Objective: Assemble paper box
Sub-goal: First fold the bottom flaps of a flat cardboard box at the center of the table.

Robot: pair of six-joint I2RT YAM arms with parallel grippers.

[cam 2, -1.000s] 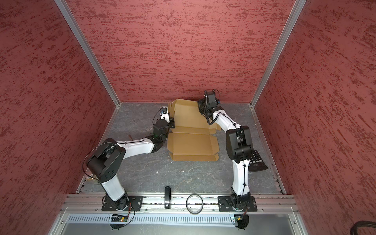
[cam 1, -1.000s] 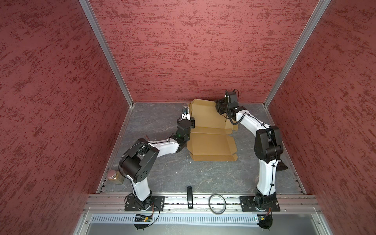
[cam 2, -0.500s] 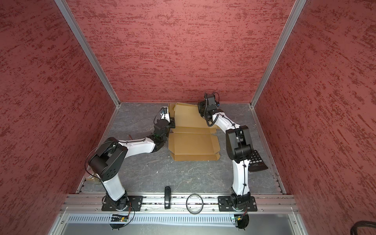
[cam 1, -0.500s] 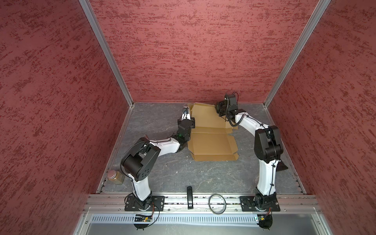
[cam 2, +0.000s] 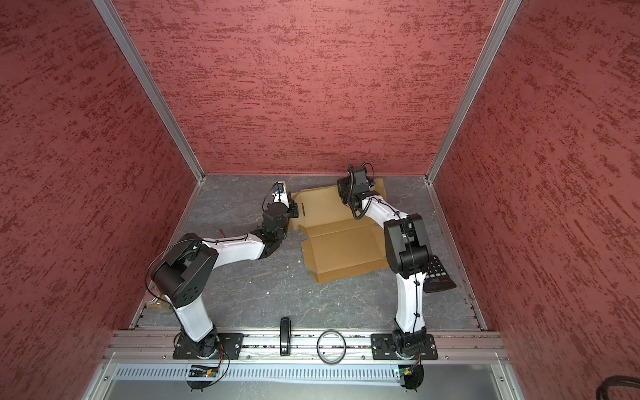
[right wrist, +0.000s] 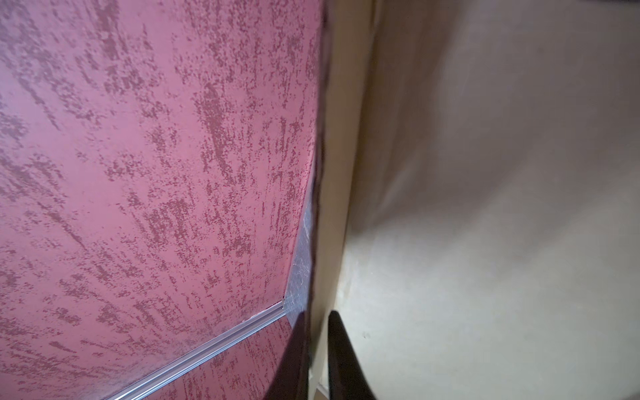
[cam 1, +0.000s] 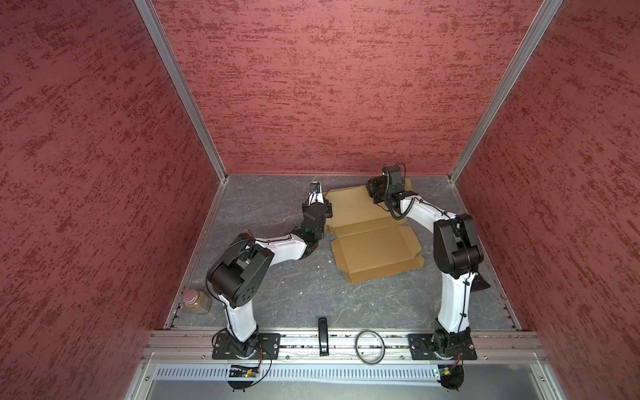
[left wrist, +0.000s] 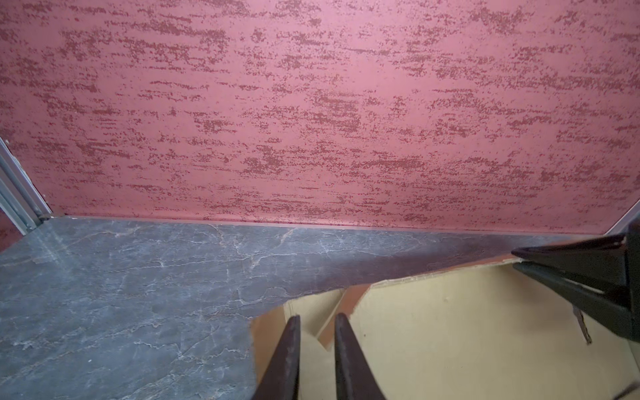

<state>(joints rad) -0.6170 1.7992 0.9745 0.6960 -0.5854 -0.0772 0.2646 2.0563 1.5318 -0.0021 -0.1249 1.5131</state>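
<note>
right gripper (right wrist: 317, 313) pinches paper box (cam 1: 377, 242) edge; left gripper (left wrist: 317, 316) ajar.

We count one paper box (cam 1: 375, 242), two robot arms (cam 1: 284, 246), one jar (cam 1: 195, 301), one calculator (cam 2: 440, 277), one ring (cam 1: 370, 351), one black bar (cam 1: 322, 336).

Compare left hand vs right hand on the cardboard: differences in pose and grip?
Left hand sits over the paper box's far left corner flap, fingers slightly apart; right hand straddles a far-panel edge, cardboard between its fingers. Left hand is level with the floor; right hand is rolled sideways. Both work the far panel.
</note>
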